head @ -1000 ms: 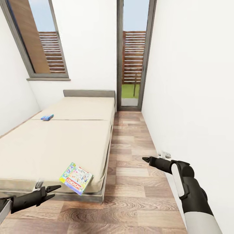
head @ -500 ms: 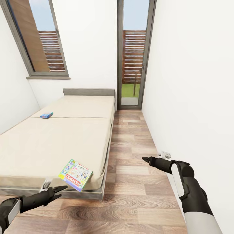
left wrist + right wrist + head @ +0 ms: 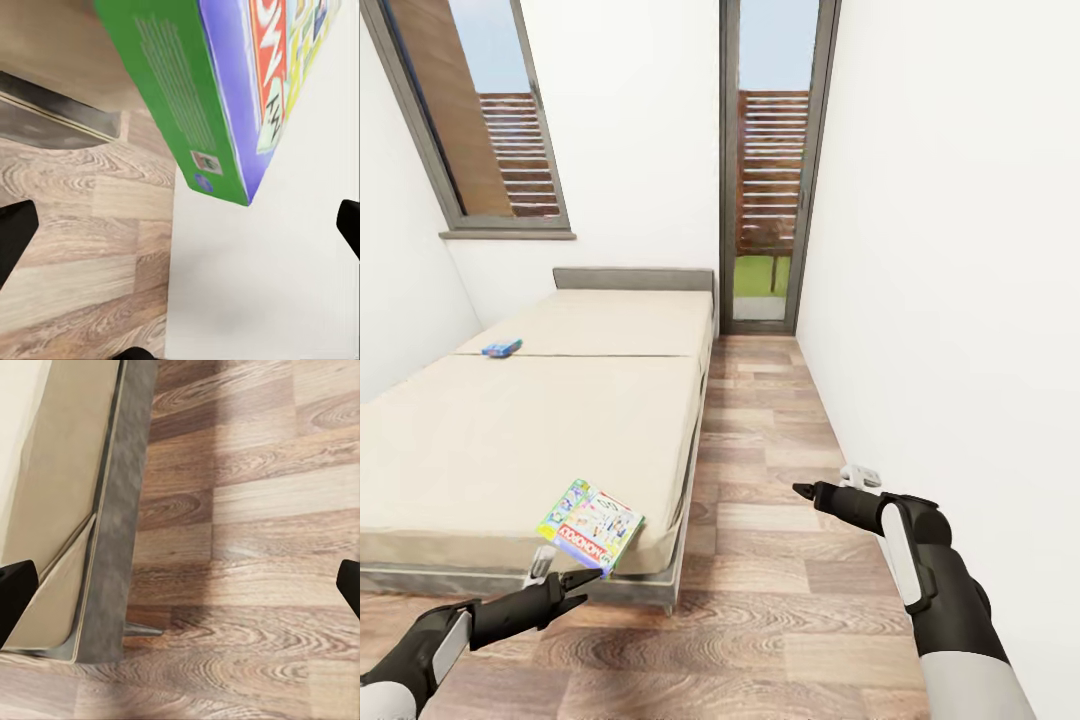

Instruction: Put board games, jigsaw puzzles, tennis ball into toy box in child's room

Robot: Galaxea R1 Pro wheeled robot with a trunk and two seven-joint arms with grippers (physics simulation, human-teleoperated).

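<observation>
Head view: left tool (image 3: 575,581), spread and empty, nears Monopoly box (image 3: 590,523) on bed (image 3: 510,440); next, close on its overhanging corner.

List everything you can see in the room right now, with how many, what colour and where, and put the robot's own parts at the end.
Monopoly board game: one, green and white with red banner, near corner of the bed, overhanging its edge.
Blue board game: one, blue, far left side of the bed.
Bed: one, cream-beige cover, left side of room.
Headboard: one, grey, against the far wall.
Windows: two, dark-framed, far wall.
Floor: brown wood planks.
Left gripper: one, black, open, just below the Monopoly board game.
Right gripper: one, black, open, over the floor near the right wall.
</observation>
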